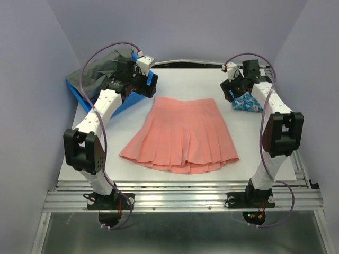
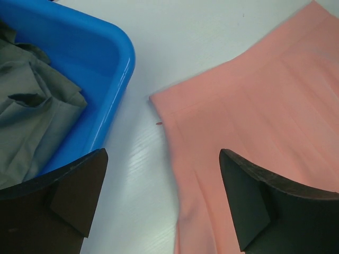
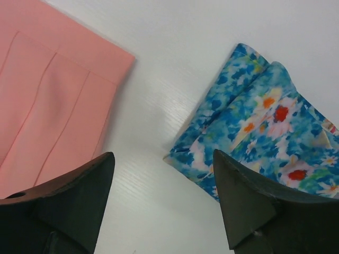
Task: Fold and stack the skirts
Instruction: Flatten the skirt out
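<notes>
The salmon-pink pleated skirt [image 1: 183, 135] lies spread flat in the middle of the table, waistband at the far side. A folded blue flowered skirt [image 1: 247, 102] sits at the far right, partly behind my right arm. Above the pink skirt's far left waistband corner [image 2: 249, 116] hovers my left gripper [image 2: 163, 159], open and empty. My right gripper [image 3: 163, 156] is open too, over bare table between the pink skirt's right corner [image 3: 58, 90] and the flowered skirt [image 3: 259, 116]. Neither gripper holds cloth.
A blue plastic basket [image 1: 136, 98] with grey cloth [image 1: 103, 66] in it stands at the far left; in the left wrist view the basket rim [image 2: 114, 79] is close beside my left finger. The table ends in metal rails [image 1: 175, 196] at the near side.
</notes>
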Available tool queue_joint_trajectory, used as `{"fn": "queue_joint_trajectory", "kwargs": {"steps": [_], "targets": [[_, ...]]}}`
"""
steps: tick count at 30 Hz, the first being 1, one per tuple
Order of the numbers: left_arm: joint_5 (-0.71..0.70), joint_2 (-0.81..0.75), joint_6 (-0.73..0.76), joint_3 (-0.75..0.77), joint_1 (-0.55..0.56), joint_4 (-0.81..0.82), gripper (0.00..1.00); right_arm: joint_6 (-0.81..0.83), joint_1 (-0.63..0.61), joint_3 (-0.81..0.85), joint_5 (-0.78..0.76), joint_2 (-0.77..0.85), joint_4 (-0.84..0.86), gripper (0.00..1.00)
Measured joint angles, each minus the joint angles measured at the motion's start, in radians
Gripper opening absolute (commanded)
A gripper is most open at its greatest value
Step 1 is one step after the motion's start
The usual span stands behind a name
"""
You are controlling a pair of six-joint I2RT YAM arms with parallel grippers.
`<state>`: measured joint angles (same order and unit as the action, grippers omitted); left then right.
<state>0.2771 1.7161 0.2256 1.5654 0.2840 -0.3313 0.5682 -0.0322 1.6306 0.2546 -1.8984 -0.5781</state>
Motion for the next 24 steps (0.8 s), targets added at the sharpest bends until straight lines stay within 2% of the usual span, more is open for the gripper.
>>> {"fn": "queue_joint_trajectory", "kwargs": {"steps": [4,5,7,9,11,16,19,24], "targets": [[0.001,-0.085,0.022,-0.055,0.01,-0.035,0.77,0.085,-0.027,0.011,0.058,0.008,-0.095,0.61],[0.006,-0.093,0.028,-0.067,0.014,-0.051,0.68,0.111,-0.04,0.011,0.068,0.007,-0.129,0.6],[0.018,-0.089,0.035,-0.085,0.024,-0.085,0.57,0.154,-0.064,0.011,0.08,0.001,-0.193,0.56],[0.03,-0.063,0.046,-0.089,0.031,-0.126,0.57,0.203,-0.097,0.01,0.085,-0.013,-0.255,0.55],[0.042,-0.016,0.06,-0.091,0.042,-0.173,0.51,0.251,-0.122,-0.012,0.082,-0.027,-0.287,0.53],[0.058,0.153,0.081,-0.077,0.076,-0.281,0.46,0.351,-0.199,-0.185,0.032,-0.035,-0.36,0.53],[0.066,0.306,0.092,0.019,0.086,-0.381,0.42,0.401,-0.259,-0.283,0.011,-0.029,-0.397,0.54],[0.082,0.548,0.112,0.297,0.087,-0.545,0.4,0.424,-0.425,-0.355,0.052,0.053,-0.463,0.55]]}}
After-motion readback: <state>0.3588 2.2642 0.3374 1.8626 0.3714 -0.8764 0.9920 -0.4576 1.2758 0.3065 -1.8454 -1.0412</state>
